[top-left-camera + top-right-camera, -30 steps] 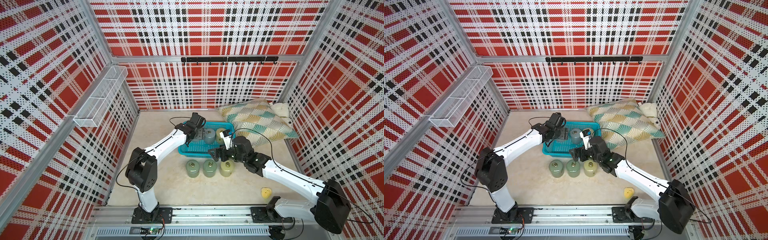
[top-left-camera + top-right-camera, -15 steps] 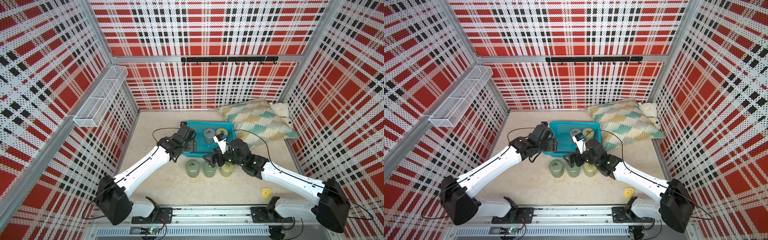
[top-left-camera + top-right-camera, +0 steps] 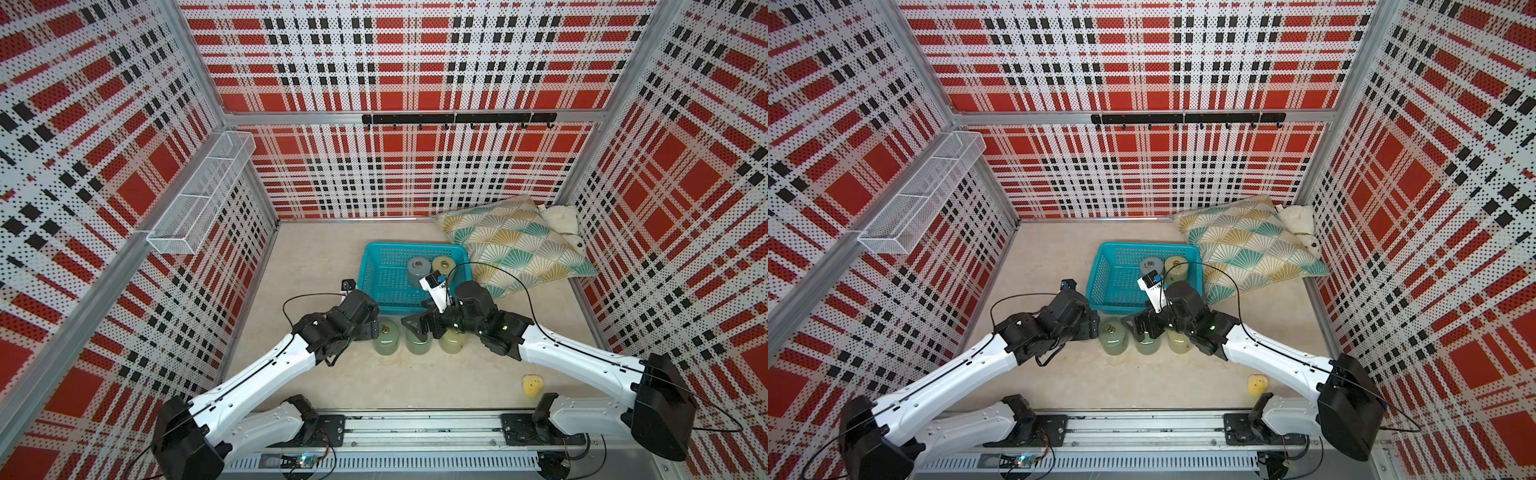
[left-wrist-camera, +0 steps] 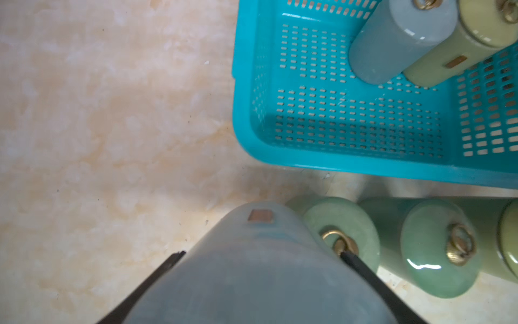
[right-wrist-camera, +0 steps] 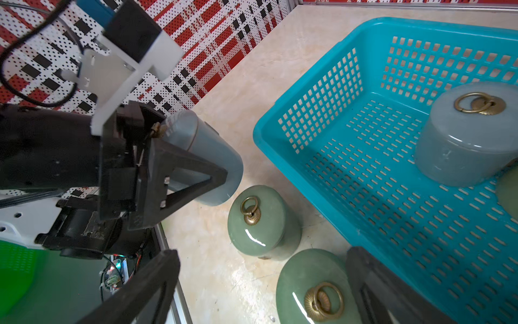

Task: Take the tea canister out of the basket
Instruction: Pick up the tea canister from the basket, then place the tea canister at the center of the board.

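The tea canister (image 5: 207,146) is a glazed grey-blue cylinder with a brass ring on its lid and a small copper-coloured tag on its side. The left hand (image 4: 262,254) grips it around the body and holds it tilted, outside the basket (image 3: 376,270). The basket lies just beyond that hand's fingertips, and the nearest green canister (image 4: 342,232) stands just beside the gripped one. Whether its base touches the surface (image 4: 98,126) cannot be told. A second ago the left hand was over the basket; it has since swung out and come forward to the row of three green canisters. The right hand (image 5: 262,252) has barely moved and still hovers, spread wide, above the middle one. A grey canister (image 3: 417,270) and a pale yellow-green canister (image 3: 444,266) remain in the basket, beyond the right hand. The surface is beige and marbled, walled in by red, black and white plaid perforated panels (image 3: 374,62) that carry a white wire rack (image 3: 199,195) and a black hook rail (image 3: 457,118). A patterned cushion (image 3: 515,245) lies in the far corner.
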`<state>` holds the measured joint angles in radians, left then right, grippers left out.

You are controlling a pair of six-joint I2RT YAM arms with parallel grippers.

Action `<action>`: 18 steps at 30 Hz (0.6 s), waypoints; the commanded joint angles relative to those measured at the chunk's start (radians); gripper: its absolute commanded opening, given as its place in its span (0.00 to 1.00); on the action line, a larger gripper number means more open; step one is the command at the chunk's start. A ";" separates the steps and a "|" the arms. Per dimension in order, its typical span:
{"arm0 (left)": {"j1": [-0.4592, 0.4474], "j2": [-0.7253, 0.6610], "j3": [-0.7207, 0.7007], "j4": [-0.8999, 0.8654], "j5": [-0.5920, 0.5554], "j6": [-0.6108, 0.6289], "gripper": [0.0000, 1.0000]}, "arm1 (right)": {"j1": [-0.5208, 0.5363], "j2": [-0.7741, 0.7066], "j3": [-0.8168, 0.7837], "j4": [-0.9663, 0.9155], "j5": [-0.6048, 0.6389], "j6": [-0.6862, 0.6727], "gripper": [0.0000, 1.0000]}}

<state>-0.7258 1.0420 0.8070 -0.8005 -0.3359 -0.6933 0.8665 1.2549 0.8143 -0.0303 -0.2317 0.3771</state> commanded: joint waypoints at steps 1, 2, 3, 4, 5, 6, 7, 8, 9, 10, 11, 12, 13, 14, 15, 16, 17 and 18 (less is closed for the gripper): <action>-0.009 -0.041 -0.018 0.042 -0.060 -0.076 0.78 | 0.025 0.014 0.028 0.021 -0.002 -0.030 1.00; -0.013 -0.046 -0.017 0.040 -0.068 -0.084 0.78 | 0.029 0.016 0.030 0.019 0.002 -0.030 1.00; -0.013 -0.056 -0.019 0.039 -0.078 -0.103 0.78 | 0.030 0.019 0.032 0.017 0.003 -0.032 1.00; -0.012 -0.065 -0.029 0.041 -0.084 -0.117 0.78 | 0.032 0.022 0.034 0.015 0.004 -0.032 1.00; -0.012 -0.072 -0.040 0.049 -0.090 -0.134 0.77 | 0.034 0.023 0.034 0.015 0.005 -0.032 1.00; -0.013 -0.075 -0.043 0.051 -0.090 -0.143 0.77 | 0.034 0.023 0.034 0.015 0.007 -0.032 1.00; -0.012 -0.074 -0.047 0.052 -0.091 -0.153 0.77 | 0.034 0.022 0.036 0.015 0.008 -0.033 1.00; -0.012 -0.074 -0.053 0.054 -0.089 -0.168 0.77 | 0.035 0.022 0.035 0.014 0.008 -0.033 1.00; -0.014 -0.072 -0.062 0.061 -0.088 -0.176 0.77 | 0.035 0.021 0.034 0.014 0.009 -0.033 1.00; -0.015 -0.069 -0.065 0.065 -0.086 -0.181 0.77 | 0.035 0.020 0.035 0.013 0.009 -0.034 1.00; -0.015 -0.066 -0.072 0.068 -0.087 -0.191 0.77 | 0.035 0.019 0.035 0.012 0.008 -0.035 1.00; -0.017 -0.063 -0.082 0.078 -0.085 -0.197 0.77 | 0.037 0.018 0.035 0.012 0.006 -0.036 1.00; -0.017 -0.055 -0.090 0.087 -0.085 -0.203 0.77 | 0.037 0.018 0.035 0.013 0.006 -0.035 1.00; -0.017 -0.049 -0.096 0.088 -0.092 -0.211 0.77 | 0.038 0.018 0.037 0.014 0.005 -0.035 1.00; -0.017 -0.040 -0.106 0.098 -0.097 -0.217 0.77 | 0.039 0.020 0.036 0.013 0.005 -0.035 1.00; -0.015 -0.031 -0.116 0.108 -0.094 -0.219 0.77 | 0.040 0.020 0.038 0.012 0.003 -0.034 1.00; -0.013 -0.026 -0.124 0.118 -0.095 -0.222 0.77 | 0.041 0.021 0.039 0.011 0.003 -0.035 1.00; -0.008 -0.020 -0.138 0.131 -0.092 -0.224 0.78 | 0.043 0.022 0.040 0.011 0.003 -0.035 1.00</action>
<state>-0.7364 1.0164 0.6785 -0.7532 -0.3927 -0.8898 0.8997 1.2697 0.8219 -0.0292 -0.2291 0.3553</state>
